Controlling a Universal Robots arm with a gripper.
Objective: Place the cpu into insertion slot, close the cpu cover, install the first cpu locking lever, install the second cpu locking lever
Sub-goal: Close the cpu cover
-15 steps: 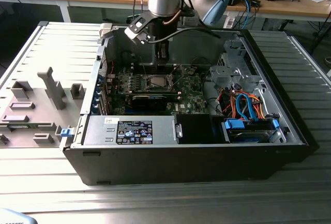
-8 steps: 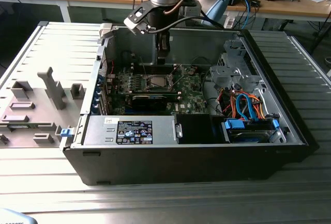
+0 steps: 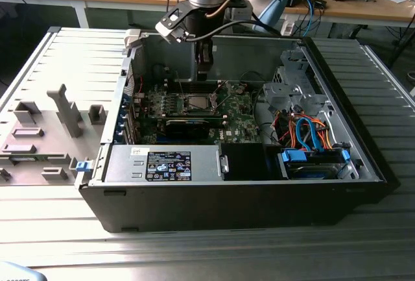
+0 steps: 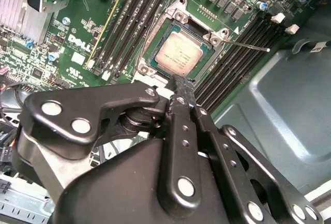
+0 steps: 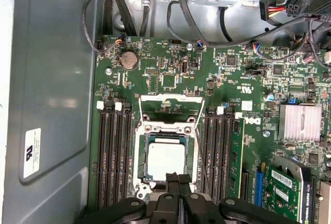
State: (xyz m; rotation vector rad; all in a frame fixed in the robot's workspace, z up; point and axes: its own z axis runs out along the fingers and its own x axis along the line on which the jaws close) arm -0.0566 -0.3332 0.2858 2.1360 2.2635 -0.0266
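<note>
The cpu [image 5: 165, 161] lies flat in the insertion slot [image 5: 139, 154] on the green board, its silver-grey top showing in both wrist views [image 4: 178, 53]. The cpu cover [image 5: 170, 98] stands swung open beyond the slot, off the chip. One thin locking lever [image 4: 248, 44] sticks out free beside the socket. My gripper [image 5: 179, 178] hovers just above the near edge of the cpu, its black fingers [image 4: 181, 87] shut together with nothing between them. In the exterior view the gripper [image 3: 203, 73] hangs inside the open case, over the socket [image 3: 198, 104].
Long black memory slots [image 5: 111, 157] flank the socket on both sides. A card [image 5: 289, 188] and a finned heat sink [image 5: 300, 121] sit nearby. Cables [image 5: 155, 6] run along the board's far edge. The grey case wall [image 5: 46, 79] and the drive cage [image 3: 295, 93] bound the space.
</note>
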